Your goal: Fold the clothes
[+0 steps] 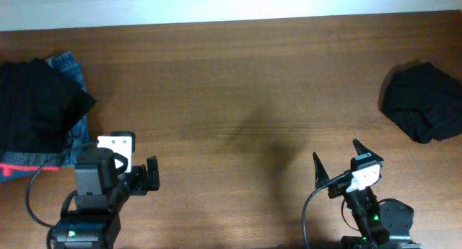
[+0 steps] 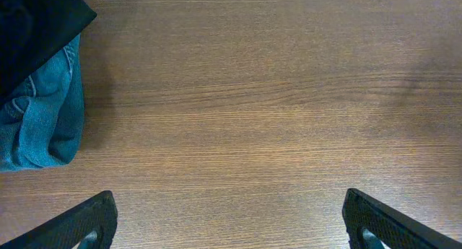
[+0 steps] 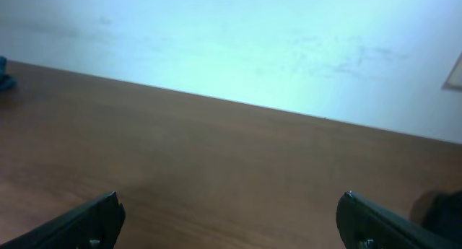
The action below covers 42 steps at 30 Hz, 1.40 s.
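The wide brown wooden table (image 1: 231, 76) is carrying the soft black garment, heaped on blue denim jeans (image 1: 71, 65) at its left edge. A bunched black cloth bundle (image 1: 422, 101) is sitting well apart at the right. The left gripper (image 1: 153, 175) and right gripper (image 1: 336, 151) are hanging with jaws spread and gripping nothing, so folding is seemingly not yet starting. The left one is probably needing to reach over and pinch the garment.

Overhead looks straight down on the whole tabletop (image 1: 231, 76). Left wrist faces down, close (sharing the jeans (image 2: 40, 126) with overhead); right wrist looks low across toward the wall (image 3: 231, 40).
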Each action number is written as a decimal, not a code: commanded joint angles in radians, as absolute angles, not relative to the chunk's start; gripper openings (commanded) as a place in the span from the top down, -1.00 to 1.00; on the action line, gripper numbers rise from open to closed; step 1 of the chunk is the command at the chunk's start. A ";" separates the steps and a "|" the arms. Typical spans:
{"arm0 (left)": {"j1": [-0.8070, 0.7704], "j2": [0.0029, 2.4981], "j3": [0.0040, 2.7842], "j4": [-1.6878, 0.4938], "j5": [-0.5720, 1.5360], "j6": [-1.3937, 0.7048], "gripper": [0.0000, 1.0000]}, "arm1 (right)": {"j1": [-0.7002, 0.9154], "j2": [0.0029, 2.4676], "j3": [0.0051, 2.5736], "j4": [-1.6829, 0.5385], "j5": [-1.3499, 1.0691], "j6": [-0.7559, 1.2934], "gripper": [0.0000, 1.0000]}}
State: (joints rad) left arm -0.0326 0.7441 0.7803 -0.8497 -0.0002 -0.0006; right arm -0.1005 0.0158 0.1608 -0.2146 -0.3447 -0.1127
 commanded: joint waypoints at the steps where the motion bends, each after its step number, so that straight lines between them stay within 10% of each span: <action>1: -0.030 0.741 0.778 -0.850 -0.007 -0.010 -0.98 | -0.077 0.003 0.122 -0.163 -0.275 -0.119 -0.97; 18: -0.030 0.741 0.778 -0.850 -0.007 -0.010 -0.99 | -0.033 0.003 0.006 -0.070 0.157 0.018 -0.97; 42: -0.030 0.741 0.778 -0.850 -0.007 -0.010 -0.98 | -0.033 0.004 0.006 -0.073 0.067 -0.018 -0.97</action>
